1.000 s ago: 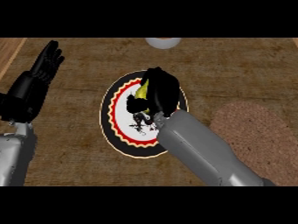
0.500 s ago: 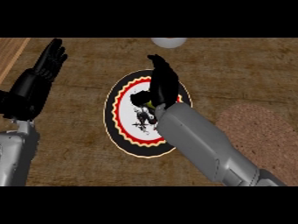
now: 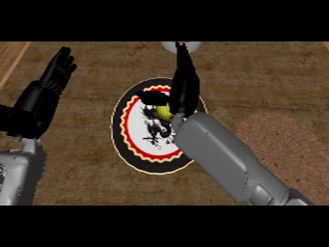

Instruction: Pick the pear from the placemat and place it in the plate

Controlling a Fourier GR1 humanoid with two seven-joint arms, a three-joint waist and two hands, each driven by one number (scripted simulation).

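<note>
We see the right hand [image 3: 184,82] over the round plate with a black rim, red scalloped ring and white centre [image 3: 132,144], its black fingers stretched straight up toward the far edge of the view and its thumb reaching out to the left. The small yellow-green pear [image 3: 164,112] shows just beneath that hand, between the thumb and the palm, over the plate's white centre; we cannot tell whether it rests on the plate or only hangs above it. The fingers are extended, not curled round the fruit. The grey right forearm runs down to the lower right, crossing the plate's right side. The round reddish-brown woven placemat [image 3: 295,149] lies to the right of the plate, partly hidden by the forearm. The left hand [image 3: 42,99] shows at the left of the view, open with fingers up, resting. A pale round object [image 3: 171,46] sits at the far edge, partly behind the right fingertips. Everything stands on the brown wooden surface [image 3: 267,77].
</note>
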